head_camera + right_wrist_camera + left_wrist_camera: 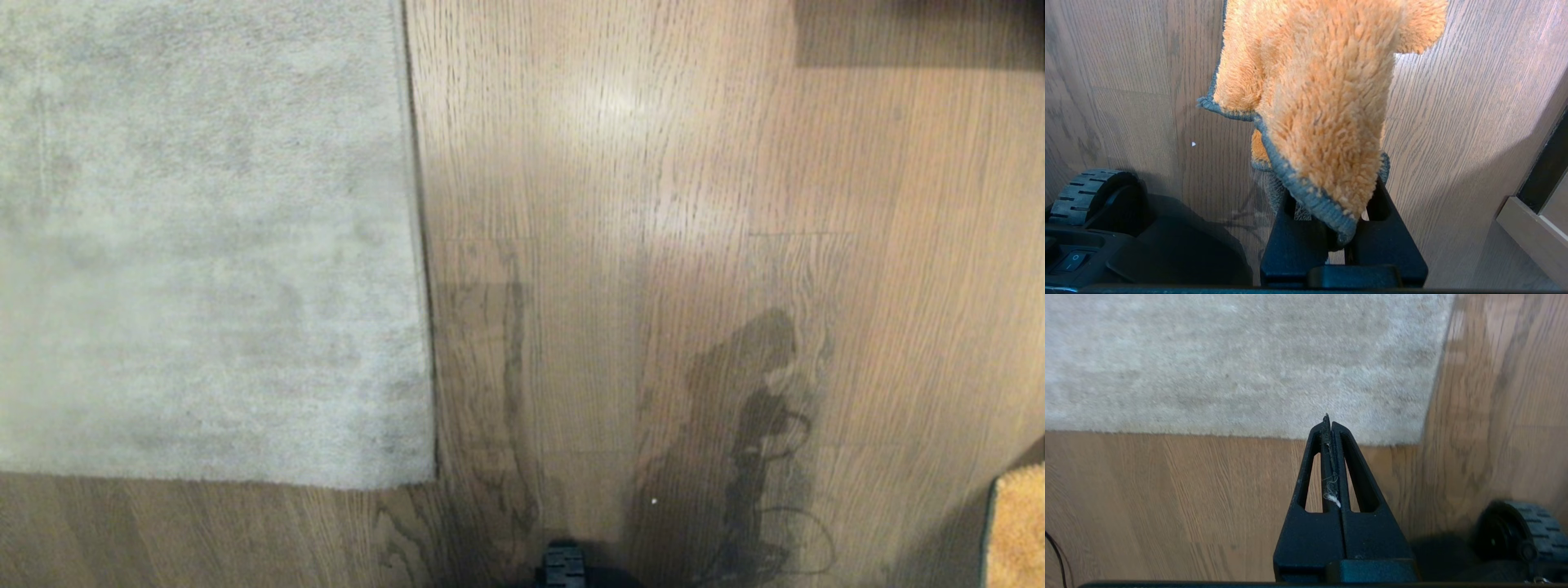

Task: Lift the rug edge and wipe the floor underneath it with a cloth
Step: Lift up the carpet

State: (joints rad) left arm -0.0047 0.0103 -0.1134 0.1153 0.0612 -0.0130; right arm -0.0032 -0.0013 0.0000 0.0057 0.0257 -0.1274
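Nearest, at the bottom edge of the head view, a small black ribbed part of the robot's base (564,566) pokes in over the floor (653,245), brown wood-grain planks with darker streaks. At the lower right corner of that view a strip of the cloth (1016,527) shows, orange-tan and fluffy with a dark trim along its side. In the right wrist view the right gripper (1331,220) is clamped on that cloth (1323,102): the rag drapes over and past the black fingers, hiding most of them, and hangs above the planks. A black treaded wheel (1090,196) of the base sits beside it, and a light wooden furniture edge (1531,228) stands at the side.

The left gripper (1327,424) has its two black fingers pressed flat together with nothing between them but a wisp of white fluff. It hangs above bare floor, its tip pointing toward the rug edge (1249,435) close to the corner, apart from it. Another wheel (1519,535) shows at its side.

Farther out, the light grey rug lies flat, its corner (429,478) toward the robot and its straight border (416,204) running away up the head view. A dark shadowed patch (918,33) lies at the far right.
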